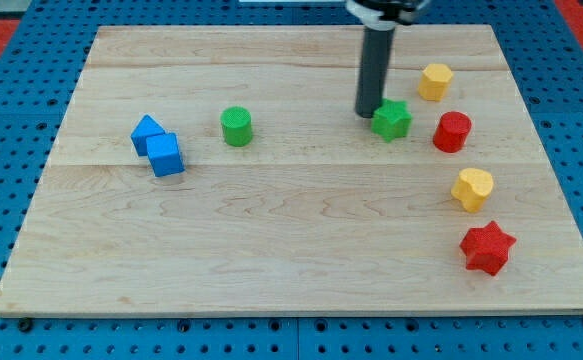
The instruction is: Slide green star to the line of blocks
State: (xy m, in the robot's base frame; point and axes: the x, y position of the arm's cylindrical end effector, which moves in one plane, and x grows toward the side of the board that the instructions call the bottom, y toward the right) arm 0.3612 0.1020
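The green star [393, 119] lies on the wooden board [271, 220] at the upper right. My tip [368, 112] is at the star's left edge, touching or nearly touching it. To the star's right a line of blocks runs down the view's right side: a yellow hexagon [435, 81], a red cylinder [452, 131], a yellow heart-like block [472, 188] and a red star [488, 248]. The green star sits just left of the red cylinder, with a small gap between them.
A green cylinder [236, 126] stands left of the middle. Two blue blocks, a blue triangle-like one [147, 131] and a blue cube [165, 154], touch each other at the left. A blue pegboard surrounds the board.
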